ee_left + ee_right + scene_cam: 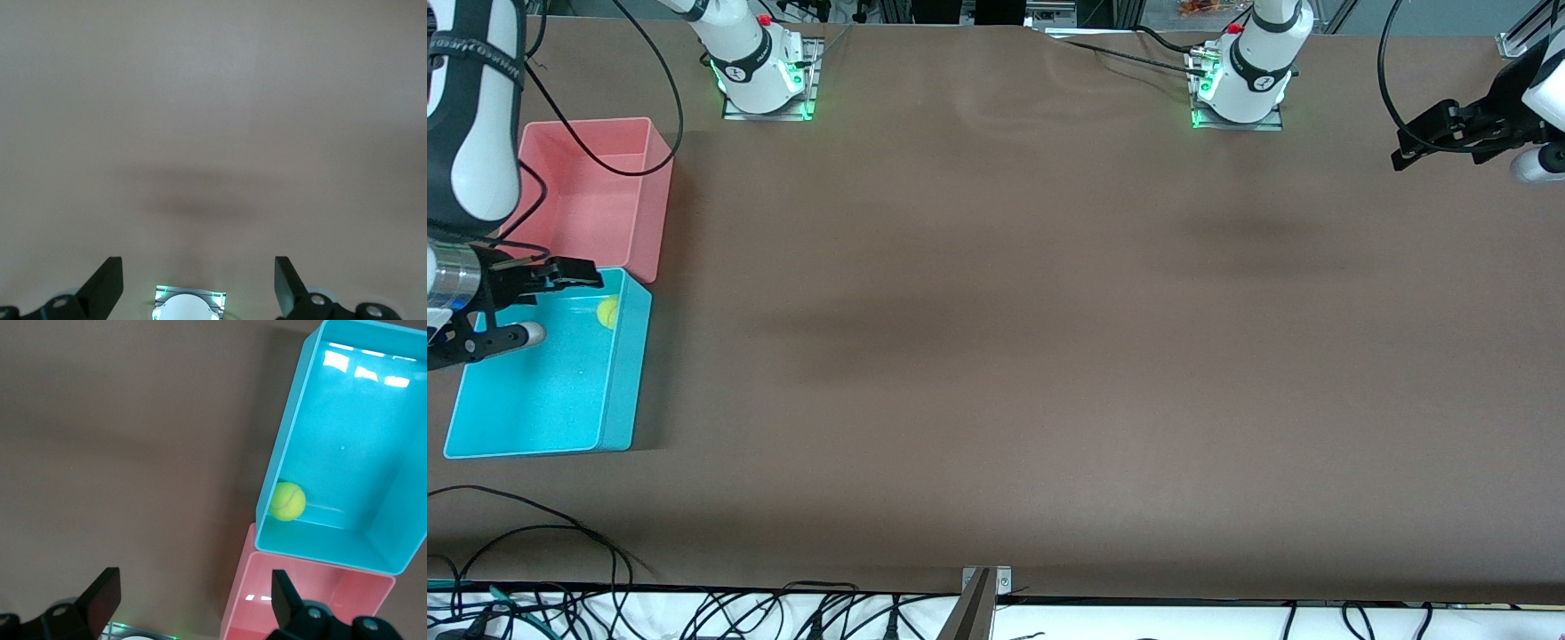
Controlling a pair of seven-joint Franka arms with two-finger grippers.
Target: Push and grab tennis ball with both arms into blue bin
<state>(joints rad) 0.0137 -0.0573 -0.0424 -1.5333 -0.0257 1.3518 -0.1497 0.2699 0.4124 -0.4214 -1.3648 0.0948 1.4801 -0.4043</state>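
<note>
The tennis ball (608,312) lies inside the blue bin (628,373), against the bin's wall beside the pink bin. It also shows in the right wrist view (287,501), in a corner of the blue bin (347,407). My right gripper (560,302) hangs open and empty over that end of the blue bin; in its own wrist view (193,600) the jaws stand wide apart. My left gripper (1405,149) is open and empty, raised over the table's edge at the left arm's end. Its wrist view (198,280) shows bare brown table and part of an arm base.
A pink bin (587,178) of the same size touches the blue bin, farther from the front camera; it also shows in the right wrist view (307,593). The arm bases (760,71) (1245,80) stand along the table's back edge. Cables lie along the near edge (605,604).
</note>
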